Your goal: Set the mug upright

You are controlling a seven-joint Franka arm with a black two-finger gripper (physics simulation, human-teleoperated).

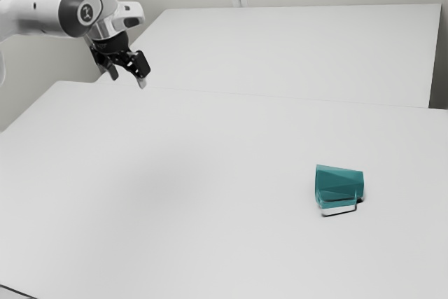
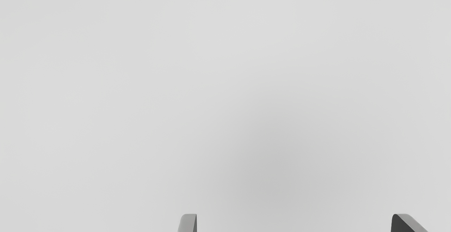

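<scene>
Clearly, the teal mug (image 1: pixel 339 185) is lying on its side, out toward the exterior view's right, on the pale table (image 1: pixel 210 243). Taking that view as a clock with twelve at its top, I see its long axis run almost from nine to three, the broader end, which I take for the mouth, at nine. The handle (image 1: pixel 339 213) sticks out at six, low by the tabletop. Farther out, well apart from it at ten o'clock and raised above the table, hangs the claw (image 1: pixel 128 80), its fingers (image 2: pixel 188 223) wide apart with nothing between them. The white arm (image 1: pixel 38 10) behind comes in from nearer eleven; it is the only one here, so the reach is its own. Turned about, the mug lies at four o'clock from the claw, and the coming move hinges on that line: I'd judge it must travel that way and come down, since the mug needs tipping up. The broad end faces roughly toward the approach, and I'd mind the handle, which could catch or make the mug roll as it is gripped.
</scene>
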